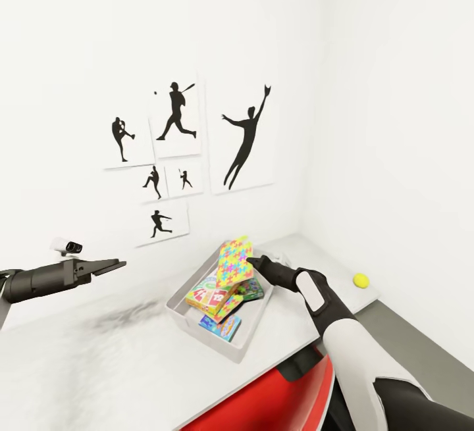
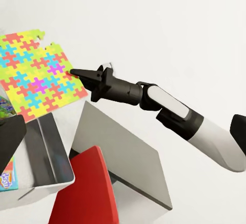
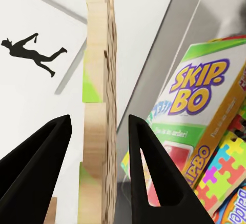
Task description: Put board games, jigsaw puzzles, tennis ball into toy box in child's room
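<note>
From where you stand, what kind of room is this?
Likely a child's room: baseball-player prints on the wall, and a toy box on the table holding a Skip-Bo game, with the right pincer holding a jigsaw above it.

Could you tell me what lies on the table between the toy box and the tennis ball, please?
Nothing: in the head view the table is bare between the toy box and the tennis ball; the right gripper hangs above that stretch.

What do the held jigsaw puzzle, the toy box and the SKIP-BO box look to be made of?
Jigsaw puzzle: looks like wood or thick pressed board, with a pale, grainy edge under a matte printed face. Toy box: probably plastic or painted metal, with smooth grey walls and a faint sheen. SKIP-BO box: likely printed card, with sharp folded edges and a slight gloss.
</note>
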